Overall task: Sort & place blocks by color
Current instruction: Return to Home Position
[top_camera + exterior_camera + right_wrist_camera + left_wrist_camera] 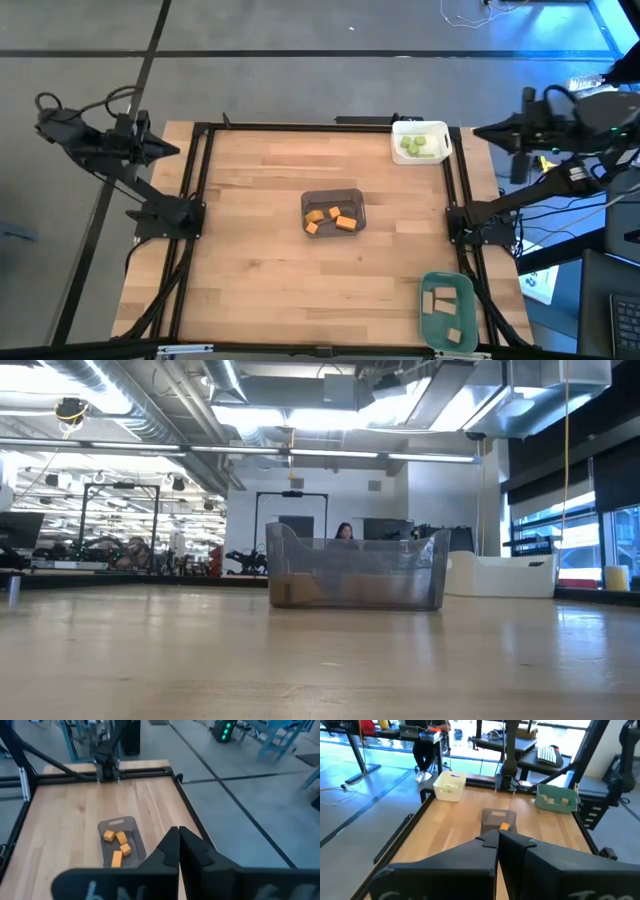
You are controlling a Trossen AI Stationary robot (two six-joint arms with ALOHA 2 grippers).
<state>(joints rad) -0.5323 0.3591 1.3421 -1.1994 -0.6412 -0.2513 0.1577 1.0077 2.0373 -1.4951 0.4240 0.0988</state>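
Note:
Several orange blocks (332,218) lie in a grey tray (330,192) at the table's middle. Light green blocks (418,146) lie in a white tray (420,124) at the far right corner. Tan blocks (443,300) lie in a green tray (440,276) at the near right. My left gripper (172,152) hangs shut beyond the table's left edge, pointing toward the table. My right gripper (480,132) hangs shut beyond the right edge. Each wrist view shows its own fingers closed together, left (497,837) and right (178,836), with nothing between them.
A black frame (200,180) runs along the table's left, far and right edges. In the low view the grey tray (355,570) stands mid-table with the white tray (500,575) behind it to the right; a person (344,531) shows far off in the room.

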